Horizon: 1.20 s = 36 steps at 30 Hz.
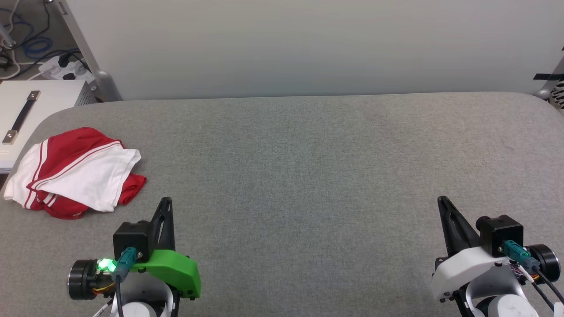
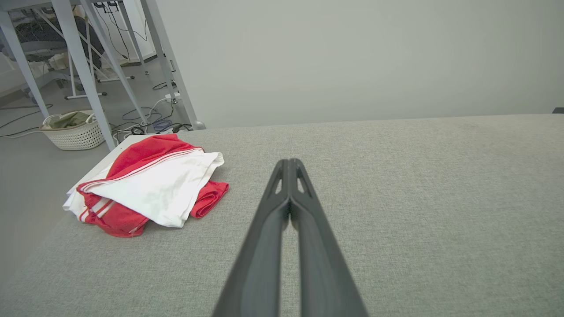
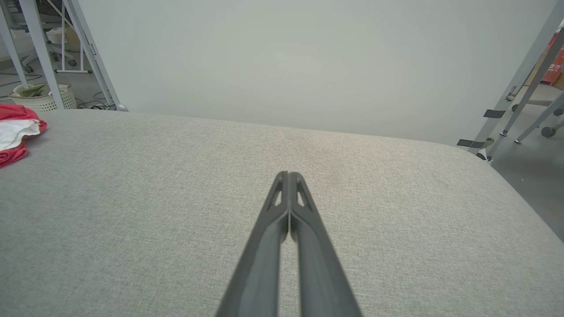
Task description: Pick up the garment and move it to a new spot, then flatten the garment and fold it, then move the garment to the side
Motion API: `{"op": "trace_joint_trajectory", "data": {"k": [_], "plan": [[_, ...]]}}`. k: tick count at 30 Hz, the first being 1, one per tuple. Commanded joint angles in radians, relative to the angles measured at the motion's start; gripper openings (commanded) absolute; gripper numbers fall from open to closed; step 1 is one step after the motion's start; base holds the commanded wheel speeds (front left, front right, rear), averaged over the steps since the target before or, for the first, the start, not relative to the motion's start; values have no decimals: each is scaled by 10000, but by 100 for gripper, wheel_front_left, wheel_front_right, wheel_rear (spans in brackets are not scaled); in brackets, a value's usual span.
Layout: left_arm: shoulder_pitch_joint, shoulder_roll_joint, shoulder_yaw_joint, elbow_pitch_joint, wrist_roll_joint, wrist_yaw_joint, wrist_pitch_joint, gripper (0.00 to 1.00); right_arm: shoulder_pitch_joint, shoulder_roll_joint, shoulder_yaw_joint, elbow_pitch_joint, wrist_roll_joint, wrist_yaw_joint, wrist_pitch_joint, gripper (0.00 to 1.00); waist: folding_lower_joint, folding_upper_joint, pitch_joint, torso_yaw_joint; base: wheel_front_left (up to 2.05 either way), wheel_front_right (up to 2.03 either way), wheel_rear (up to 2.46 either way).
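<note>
The garment (image 1: 77,171) is a red and white bundle, loosely folded, lying at the left edge of the grey padded table (image 1: 299,176). My left gripper (image 1: 165,201) hovers low at the front left, shut and empty, its tips just right of and nearer than the garment. In the left wrist view the garment (image 2: 147,185) lies left of the closed gripper (image 2: 289,162). My right gripper (image 1: 442,200) rests at the front right, shut with nothing in it. The right wrist view has the shut gripper (image 3: 288,175) over bare table and a corner of the garment (image 3: 15,132) at far left.
A pale wall (image 1: 308,44) rises behind the table. A white cabinet with a handle (image 1: 22,114) stands off the table's left corner, near a power strip and cables (image 1: 61,66). Metal frame legs (image 2: 83,70) and a white basket (image 2: 72,130) stand on the floor beyond.
</note>
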Motion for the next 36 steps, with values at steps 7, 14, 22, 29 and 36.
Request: {"op": "trace_joint_trajectory", "data": {"k": [7, 14, 22, 29, 36], "plan": [[1, -43, 7, -22, 97, 34, -7, 0, 73, 24, -7, -39, -99, -9, -1, 0, 0, 0, 0, 0, 0, 0, 0], [1, -43, 7, -22, 97, 34, -7, 0, 73, 24, -7, -39, -99, -9, -1, 0, 0, 0, 0, 0, 0, 0, 0], [1, -43, 7, -22, 97, 34, -7, 0, 73, 24, -7, -39, -99, -9, -1, 0, 0, 0, 0, 0, 0, 0, 0], [1, -43, 7, -22, 97, 34, -7, 0, 73, 24, -7, -39, -99, -9, -1, 0, 0, 0, 0, 0, 0, 0, 0], [1, -43, 7, -22, 97, 34, -7, 0, 73, 24, -7, -39, -99, -9, -1, 0, 0, 0, 0, 0, 0, 0, 0]]}}
